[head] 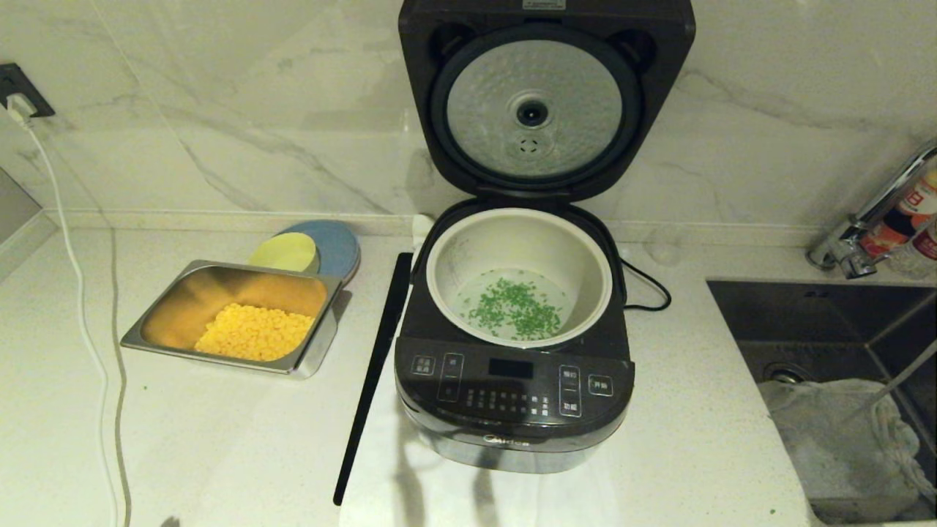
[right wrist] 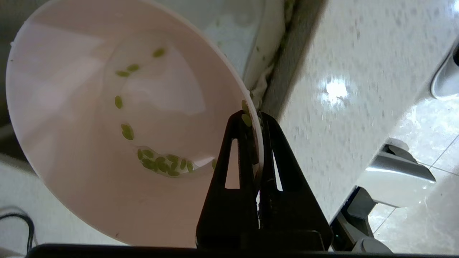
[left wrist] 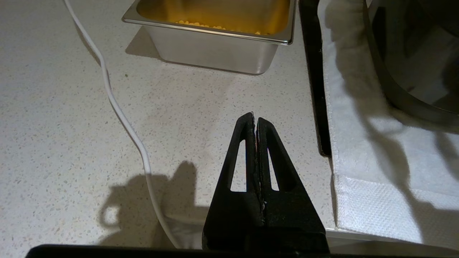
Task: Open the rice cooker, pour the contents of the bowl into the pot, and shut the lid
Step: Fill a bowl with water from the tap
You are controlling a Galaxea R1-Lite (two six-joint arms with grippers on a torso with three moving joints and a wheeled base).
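Note:
The dark rice cooker stands mid-counter with its lid raised, silver dimpled underside facing me. Green chopped bits lie scattered on the floor of the cream inner pot. Neither arm shows in the head view. In the right wrist view my right gripper is shut on the rim of the pale pink bowl, which is tilted, with a few green bits stuck inside. My left gripper is shut on nothing, low over the counter in front of the steel tray.
A steel tray of yellow corn sits left of the cooker, with a yellow-green bowl and a blue plate behind it. A white cable runs down the left. A sink with a cloth and a tap lies right.

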